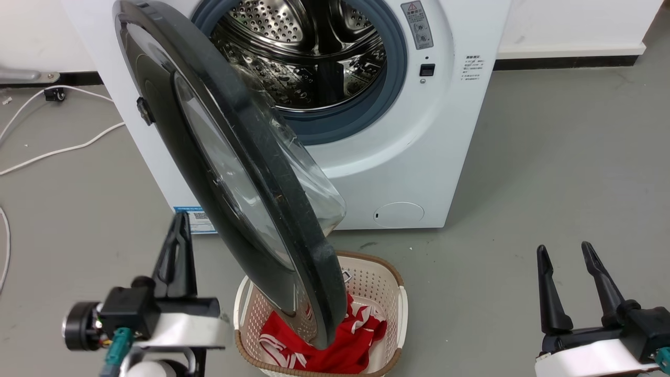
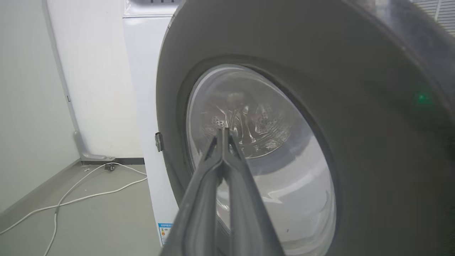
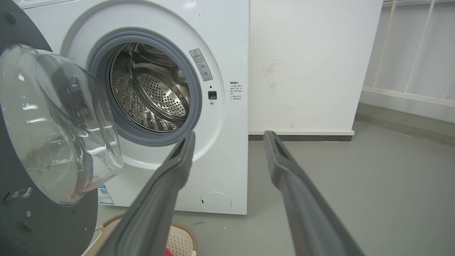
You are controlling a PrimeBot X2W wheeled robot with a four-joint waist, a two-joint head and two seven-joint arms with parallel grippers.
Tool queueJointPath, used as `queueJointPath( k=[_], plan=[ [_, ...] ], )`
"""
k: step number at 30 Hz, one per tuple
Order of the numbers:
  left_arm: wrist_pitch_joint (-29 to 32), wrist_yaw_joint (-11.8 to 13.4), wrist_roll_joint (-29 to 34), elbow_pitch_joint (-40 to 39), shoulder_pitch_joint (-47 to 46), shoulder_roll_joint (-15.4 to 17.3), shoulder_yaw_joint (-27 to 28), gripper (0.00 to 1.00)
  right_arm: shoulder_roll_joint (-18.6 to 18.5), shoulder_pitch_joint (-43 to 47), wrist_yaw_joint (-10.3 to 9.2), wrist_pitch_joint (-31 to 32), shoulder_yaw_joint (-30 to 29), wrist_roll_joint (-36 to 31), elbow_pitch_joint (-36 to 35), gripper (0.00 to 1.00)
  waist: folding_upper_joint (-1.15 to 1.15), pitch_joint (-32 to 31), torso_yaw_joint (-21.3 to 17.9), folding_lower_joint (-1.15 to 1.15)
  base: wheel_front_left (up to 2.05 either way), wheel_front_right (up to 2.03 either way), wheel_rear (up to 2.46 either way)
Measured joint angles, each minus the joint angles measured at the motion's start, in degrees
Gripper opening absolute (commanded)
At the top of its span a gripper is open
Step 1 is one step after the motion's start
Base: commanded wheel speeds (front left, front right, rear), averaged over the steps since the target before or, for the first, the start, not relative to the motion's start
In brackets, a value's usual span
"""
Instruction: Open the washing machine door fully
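Washing machine door [image 1: 251, 173] sits half-swung, edge toward us, bowl [image 1: 309, 178] facing the drum [image 1: 293, 63]. Our left gripper [image 2: 224, 129] is pinched empty, right gripper [image 1: 564, 247] splayed.

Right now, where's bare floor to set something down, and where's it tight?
Widest bare patch: grey floor right of the laundry basket, bordered by the washing machine and the open right gripper. Left of the machine, floor is crossed by white cables. Crowded: the washing machine door overhangs the basket, shut left gripper beside its outer face.

Door [image 1: 230, 173] juts over basket [image 1: 401, 314]; drum mouth [image 1: 309, 57] unblocked from right.
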Motion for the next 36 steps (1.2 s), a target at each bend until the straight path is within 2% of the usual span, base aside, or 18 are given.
queueJointPath(
  k=[15, 16, 18, 23, 28, 32, 36],
  plan=[
    [0.0, 1.0, 2.1, -27.0, -6.9, 0.0, 0.3, 0.0, 0.0, -0.8, 0.0, 0.0, 0.0, 0.8, 0.9, 1.0, 0.0, 0.5, 0.0, 0.0, 0.0, 0.0, 0.0],
    [0.0, 0.4, 2.6, -31.0, -7.9, 0.0, -1.4, 0.0, 0.0, -1.0, 0.0, 0.0, 0.0, 0.9, 1.2, 1.0, 0.0, 0.5, -0.3, 0.0, 0.0, 0.0, 0.0],
    [0.0, -0.6, 3.6, -32.7, -8.1, 0.0, -3.6, 0.0, 0.0, -1.1, 0.0, 0.0, 0.0, 1.0, 1.4, 1.0, 0.0, 0.4, -0.5, 0.0, 0.0, 0.0, 0.0],
    [0.0, -2.3, 3.0, -33.1, -7.9, 0.0, -11.9, 0.0, 0.0, -1.1, 0.0, 0.0, 0.0, 1.3, 1.6, 1.0, 0.0, 0.3, -0.9, 0.0, 0.0, 0.0, 0.0],
    [0.1, -4.4, 0.2, -27.1, -4.9, 0.0, -23.1, 0.0, 0.0, -1.1, 0.0, 0.0, -0.2, 1.7, 1.9, 1.0, 0.0, 0.1, -0.9, 0.0, 0.0, 0.0, 0.0],
    [3.6, -5.2, -2.5, -21.0, -2.8, 0.7, -29.7, 0.0, 0.0, -1.0, 0.0, 0.2, 0.0, 2.1, 2.1, 1.0, 0.0, 0.1, -0.8, 0.0, 0.0, 0.0, 0.0],
    [8.8, -5.6, -6.3, -16.0, 0.3, 1.5, -32.6, 0.0, 0.0, -1.0, 0.0, 0.5, 0.3, 2.4, 2.3, 1.0, 0.0, 0.1, -0.9, 0.0, 0.0, 0.0, 0.0]
  ],
)
